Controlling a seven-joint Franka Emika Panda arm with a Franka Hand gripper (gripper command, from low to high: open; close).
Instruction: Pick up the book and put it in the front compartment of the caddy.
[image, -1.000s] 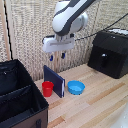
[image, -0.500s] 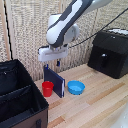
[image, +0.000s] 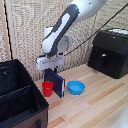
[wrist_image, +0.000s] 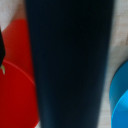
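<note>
The book (image: 56, 84), thin and dark navy, stands upright on the wooden table between a red cup (image: 47, 89) and a blue bowl (image: 76, 88). My gripper (image: 50, 70) hangs directly over the book's top edge, fingers pointing down at either side of it. In the wrist view the book (wrist_image: 70, 65) fills the middle as a wide dark band. One dark fingertip (wrist_image: 1, 50) shows at the frame edge, apart from the book, so the gripper looks open. The caddy (image: 30, 107), a black soft-sided bin with an inner divider, stands at the exterior view's left.
A black hard-cased machine (image: 110, 52) with a front handle sits at the back on the exterior view's right. A woven screen lines the back of the table. In the wrist view the red cup (wrist_image: 15, 95) and the blue bowl (wrist_image: 120, 95) flank the book closely.
The arm has come down and shifted slightly toward the exterior view's left, bringing the gripper from well above the book to its top edge. Book, cup and bowl have not moved.
</note>
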